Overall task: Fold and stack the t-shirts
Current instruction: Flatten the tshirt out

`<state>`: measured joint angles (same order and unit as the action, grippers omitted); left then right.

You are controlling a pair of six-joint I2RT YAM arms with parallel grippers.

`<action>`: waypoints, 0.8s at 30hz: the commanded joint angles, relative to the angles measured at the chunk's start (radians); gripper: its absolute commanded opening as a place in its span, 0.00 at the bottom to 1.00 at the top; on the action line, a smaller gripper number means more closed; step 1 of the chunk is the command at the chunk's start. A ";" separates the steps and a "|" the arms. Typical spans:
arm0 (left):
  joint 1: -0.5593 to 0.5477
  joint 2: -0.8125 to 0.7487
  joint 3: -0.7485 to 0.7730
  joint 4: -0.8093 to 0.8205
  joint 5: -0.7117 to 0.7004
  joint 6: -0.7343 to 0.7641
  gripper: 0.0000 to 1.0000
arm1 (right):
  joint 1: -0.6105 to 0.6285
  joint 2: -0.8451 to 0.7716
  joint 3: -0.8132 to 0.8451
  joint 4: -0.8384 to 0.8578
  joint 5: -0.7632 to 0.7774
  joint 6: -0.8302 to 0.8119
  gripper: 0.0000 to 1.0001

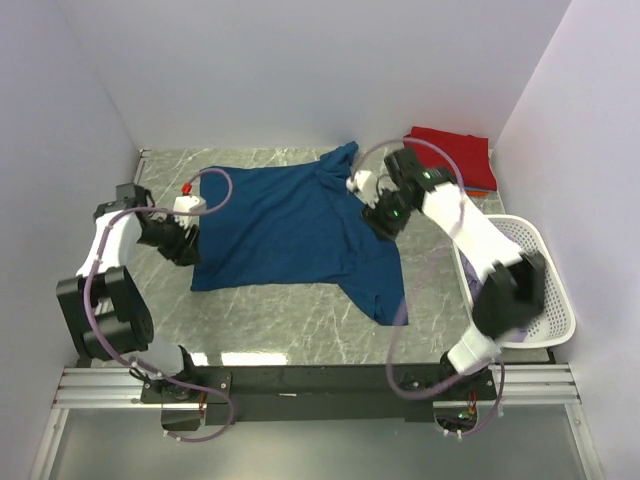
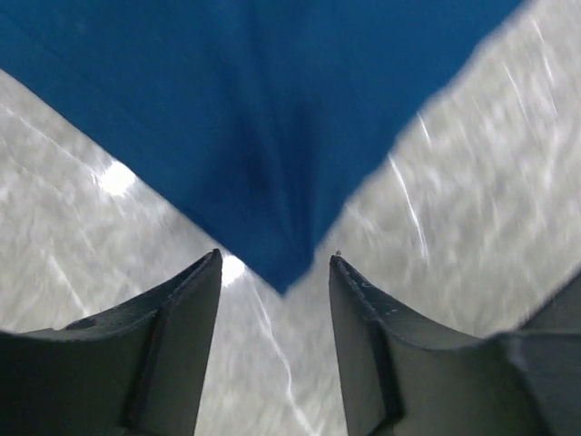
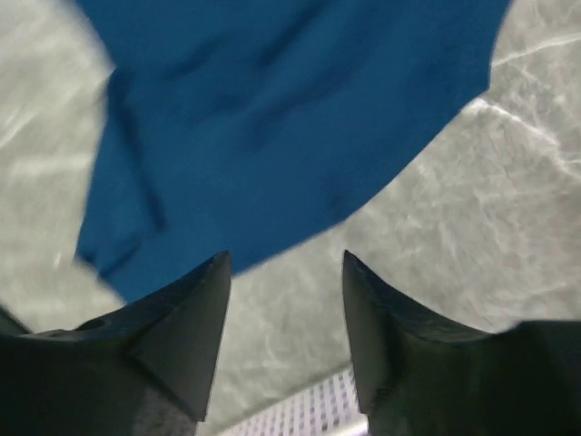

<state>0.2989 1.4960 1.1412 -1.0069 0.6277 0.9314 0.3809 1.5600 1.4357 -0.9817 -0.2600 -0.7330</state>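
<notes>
The blue t-shirt (image 1: pixel 285 225) lies spread in the middle of the table (image 1: pixel 280 325), not yet folded. Its collar is toward the right side and one sleeve hangs out to the near right. A red t-shirt (image 1: pixel 455 152) lies already folded in the far right corner, and a white basket (image 1: pixel 560 300) stands at the right edge.

I think the danger is at the corners. In my left wrist view only the very tip of the near left corner points between my fingers (image 2: pixel 182 309). If I close on so little cloth, it can slip out when I lift, and the fold will come crooked. On the right the cloth shows some wrinkles. There I could pinch two layers together or take the sleeve instead of the edge, and this would drag the whole shirt sideways. My two sides must also lift together, or the shirt will twist.

My left gripper (image 1: pixel 183 243) is at the left edge of the shirt, spread wide and holding nothing. The corner is between the jaws but apart from both. My right gripper (image 1: pixel 385 218) is over the right edge, also released and empty. The cloth is just beyond its tips.
</notes>
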 commanded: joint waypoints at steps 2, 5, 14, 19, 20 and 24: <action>-0.072 0.085 0.047 0.237 -0.034 -0.296 0.52 | -0.054 0.231 0.204 0.032 -0.033 0.210 0.56; -0.096 0.174 0.069 0.280 -0.080 -0.367 0.49 | -0.056 0.340 0.271 0.074 -0.007 0.260 0.51; -0.109 0.333 0.081 0.330 -0.259 -0.477 0.41 | -0.057 0.551 0.312 0.118 0.094 0.339 0.38; -0.110 0.343 0.020 0.320 -0.332 -0.473 0.38 | -0.060 0.572 0.221 0.133 0.185 0.337 0.33; -0.110 0.342 0.008 0.321 -0.347 -0.468 0.35 | -0.060 0.577 0.210 0.129 0.198 0.337 0.31; -0.107 0.323 -0.081 0.315 -0.427 -0.444 0.30 | -0.060 0.575 0.140 0.069 0.228 0.345 0.26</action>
<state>0.1898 1.8149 1.1515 -0.6506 0.3298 0.4744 0.3202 2.1429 1.6344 -0.8669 -0.0906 -0.4046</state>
